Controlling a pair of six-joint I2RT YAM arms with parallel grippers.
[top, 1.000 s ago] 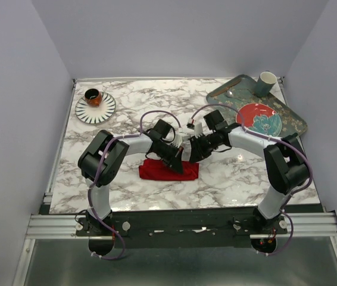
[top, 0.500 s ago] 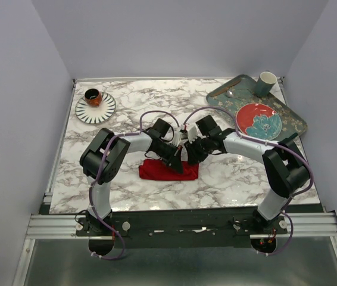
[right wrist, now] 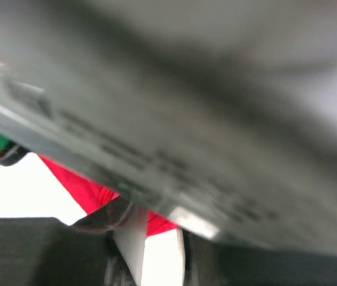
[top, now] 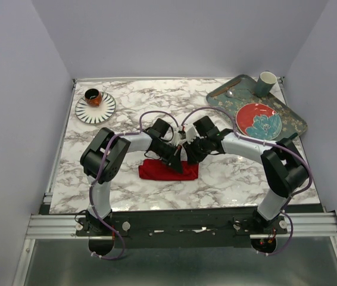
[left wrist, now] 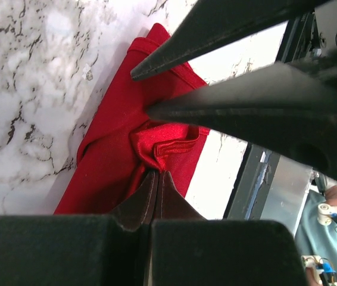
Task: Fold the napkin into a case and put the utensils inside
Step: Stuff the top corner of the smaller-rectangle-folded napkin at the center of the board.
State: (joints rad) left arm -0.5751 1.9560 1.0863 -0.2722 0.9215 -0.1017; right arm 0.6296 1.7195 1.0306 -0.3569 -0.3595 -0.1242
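Marble counter (top: 127, 113) carries the red napkin (top: 153, 171), folded into a strip near the front edge, between our two arms. Our left hand (left wrist: 156, 174) is pinched tight on a raised fold of it. Our right hand (left wrist: 140, 92) hovers close over the cloth, fingers slightly parted, gripping nothing.

We list napkin (top: 167, 170) front-centre on table (top: 133, 95), cup (top: 93, 96) on saucer (top: 106, 110) back-left, plate (top: 259, 119) and mug (top: 267, 82) on tray (top: 292, 121) back-right.
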